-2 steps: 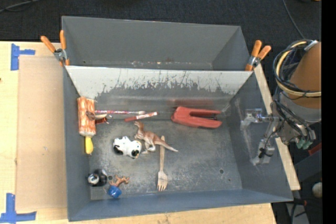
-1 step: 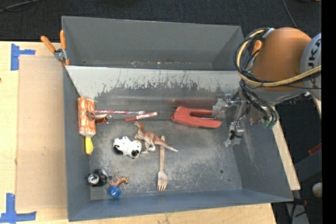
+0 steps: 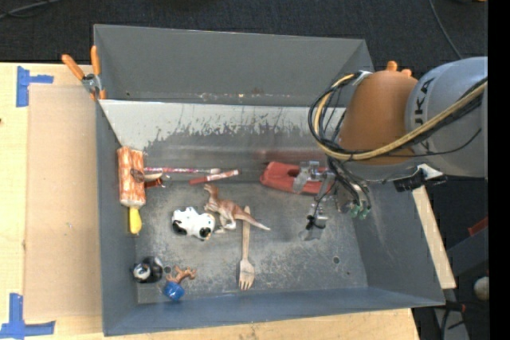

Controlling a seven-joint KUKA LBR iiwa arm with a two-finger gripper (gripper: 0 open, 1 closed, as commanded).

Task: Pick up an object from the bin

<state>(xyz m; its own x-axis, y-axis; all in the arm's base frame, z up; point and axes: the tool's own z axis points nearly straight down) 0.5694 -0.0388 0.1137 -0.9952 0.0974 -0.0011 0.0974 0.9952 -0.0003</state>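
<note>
Camera view: pincer (image 3: 316,224) just beside a flat, bright red block (image 3: 278,175).

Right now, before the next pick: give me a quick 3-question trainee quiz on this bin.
1. True or false: the pincer hangs directly over the wooden fork.
2. Which lies nearest the pincer? A) red object B) blue ball C) black-and-white cow toy
3. Fill in: the fork's tines point toward the view's ___ edge (top/bottom).
Key: 1 false; 2 A; 3 bottom.
</note>
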